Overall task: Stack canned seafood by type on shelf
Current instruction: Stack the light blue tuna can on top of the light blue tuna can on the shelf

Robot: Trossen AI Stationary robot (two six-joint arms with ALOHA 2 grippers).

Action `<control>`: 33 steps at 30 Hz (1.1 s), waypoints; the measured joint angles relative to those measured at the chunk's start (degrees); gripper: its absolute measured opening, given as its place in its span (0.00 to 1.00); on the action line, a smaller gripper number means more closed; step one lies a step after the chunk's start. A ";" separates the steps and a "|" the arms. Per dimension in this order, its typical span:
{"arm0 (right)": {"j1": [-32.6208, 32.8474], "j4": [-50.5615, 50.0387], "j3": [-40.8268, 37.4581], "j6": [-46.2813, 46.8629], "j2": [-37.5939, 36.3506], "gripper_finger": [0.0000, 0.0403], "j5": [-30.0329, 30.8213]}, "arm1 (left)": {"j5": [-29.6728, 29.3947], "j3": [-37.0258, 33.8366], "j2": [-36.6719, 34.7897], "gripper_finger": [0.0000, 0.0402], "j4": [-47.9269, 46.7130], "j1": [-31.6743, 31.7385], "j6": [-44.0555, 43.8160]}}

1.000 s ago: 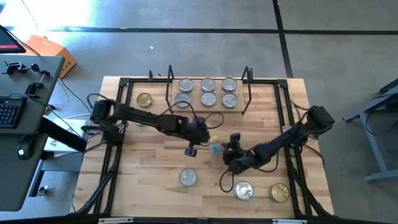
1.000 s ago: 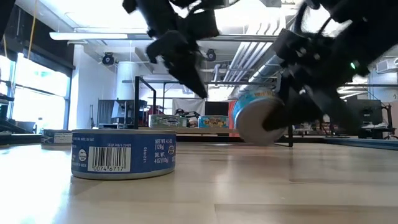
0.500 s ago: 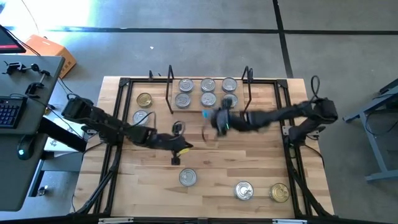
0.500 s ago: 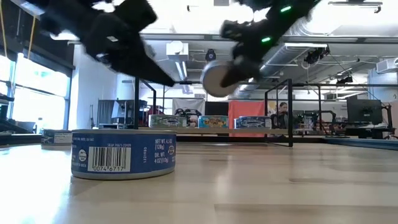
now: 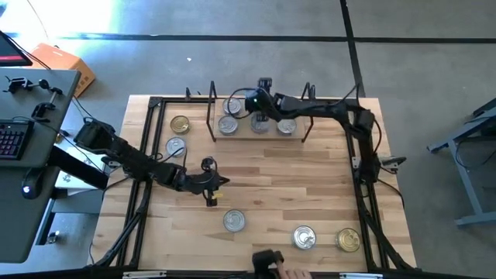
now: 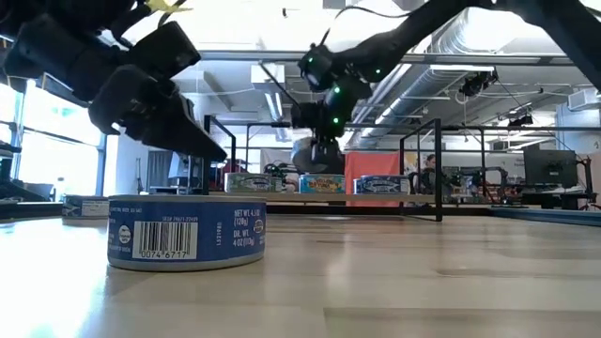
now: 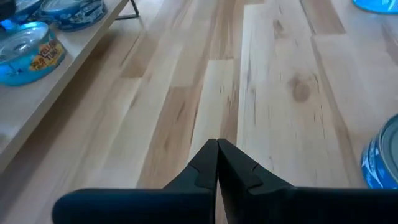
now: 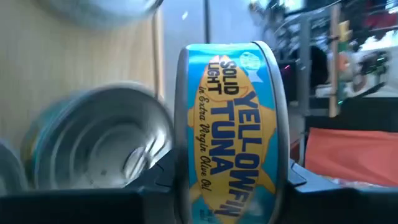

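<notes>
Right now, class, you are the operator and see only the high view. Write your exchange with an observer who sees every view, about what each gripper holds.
Operator: What kind of tin is the right gripper carrying?
Observer: The tin in the right gripper has a blue and yellow label that reads yellowfin tuna.
Operator: Is it lying flat?
Observer: No, it stands on edge between the fingers.
Operator: Does the left gripper hold anything?
Observer: The left gripper is shut on nothing, above bare table.

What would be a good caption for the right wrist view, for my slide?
Right pincer holding a yellowfin tuna tin on its edge above the silver-lidded tins on the shelf.
</notes>
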 joint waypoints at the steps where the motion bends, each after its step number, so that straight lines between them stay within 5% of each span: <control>1: -0.18 -1.69 0.58 0.48 0.30 0.29 -0.03 | -0.03 -0.20 -0.02 0.00 0.06 -0.10 -0.55; 21: 1.32 -11.30 1.23 6.48 -0.37 0.30 1.14 | -1.27 -0.26 0.09 0.00 -0.07 -1.02 -1.51; 28: 1.50 -11.54 1.23 8.22 -0.37 0.48 0.90 | -1.27 -0.26 0.09 0.00 -0.07 -1.02 -1.53; 33: 1.86 -13.85 1.23 7.13 -0.37 0.51 0.99 | -1.27 -0.26 0.09 0.00 -0.07 -1.02 -1.53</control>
